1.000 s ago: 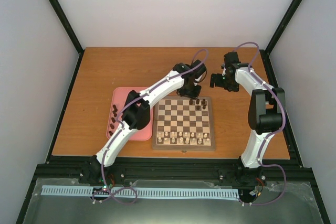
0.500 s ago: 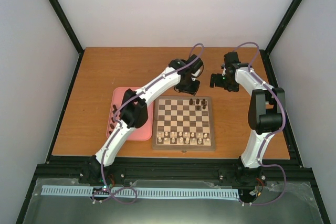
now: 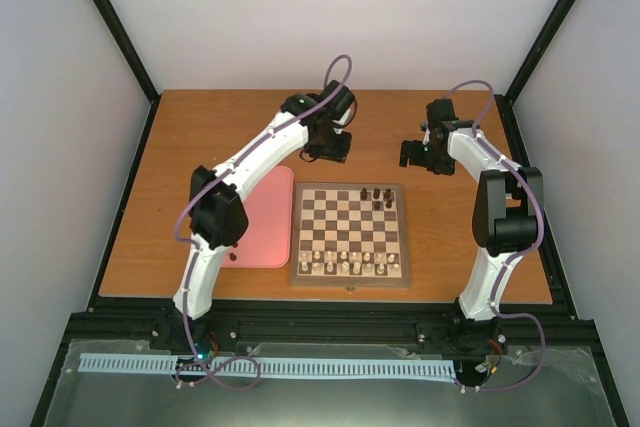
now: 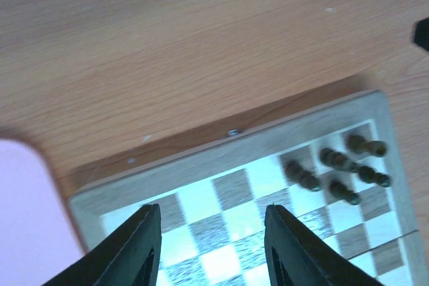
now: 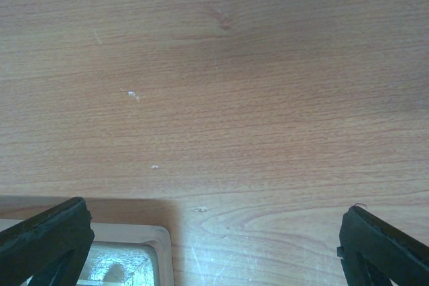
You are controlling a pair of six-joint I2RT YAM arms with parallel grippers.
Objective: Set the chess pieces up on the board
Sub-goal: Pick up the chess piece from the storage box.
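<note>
Seen from above, the board [image 3: 350, 234] sits mid-table [image 3: 180, 147]; a small cluster of dark chess pieces [image 3: 379, 197] stands at its far right corner; pale pieces [image 3: 345, 265] line its near edge; the pink tray [image 3: 265, 222] lies just beside its left edge. The left pincer [image 3: 330, 152] hangs just beyond the board's far edge; the right pincer [image 3: 411, 154] hangs beyond the board's far right corner. The left arm's elbow covers the side of the tray away from the board, so I cannot tell what lies there.

In the left wrist view, that pincer is partly open with nothing between its fingers; the board's far left corner lies beneath it, and the dark cluster is off toward the far right.

In the right wrist view, the pincer is likewise released and empty, over bare wood beyond the board.

To my eye the next job is fetching another dark piece. It looks best to drop straight down over one piece, close on its stem and lift it clear of its neighbours; then set it upright in the middle of a far-row square, approaching from the board's left so the standing cluster is not knocked.
</note>
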